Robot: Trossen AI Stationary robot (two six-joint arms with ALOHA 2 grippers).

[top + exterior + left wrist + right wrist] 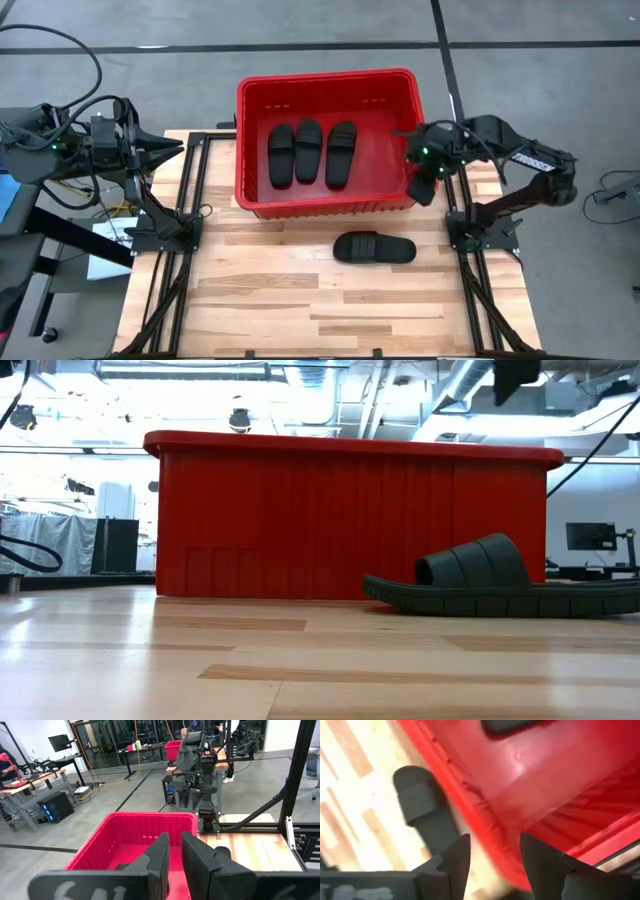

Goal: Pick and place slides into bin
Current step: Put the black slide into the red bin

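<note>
On the wooden worktop [300,300], nearest the front edge, one black slide [374,248] is seen lying flat on its sole, just outside the near wall of the red bin [325,205] and apart from it. In the low view the same slide [500,582] is shown resting in front of the bin [350,525], strap upward.

Behind it, the bin stands at the back of the worktop, and three slides [310,153] are laid side by side on its floor, soles down, close together.

The right gripper [424,182] is held above the bin's right-hand near corner. In the right wrist view its jaws are seen parted with nothing between them, the bin's rim [485,820] passing below the gap and the loose slide [422,805] lying beyond on the wood.

The left gripper [178,150] is held off to the left of the bin, pointing toward it. Its fingers [161,852] are seen in the left wrist view nearly together, with only a narrow gap and nothing held.
</note>
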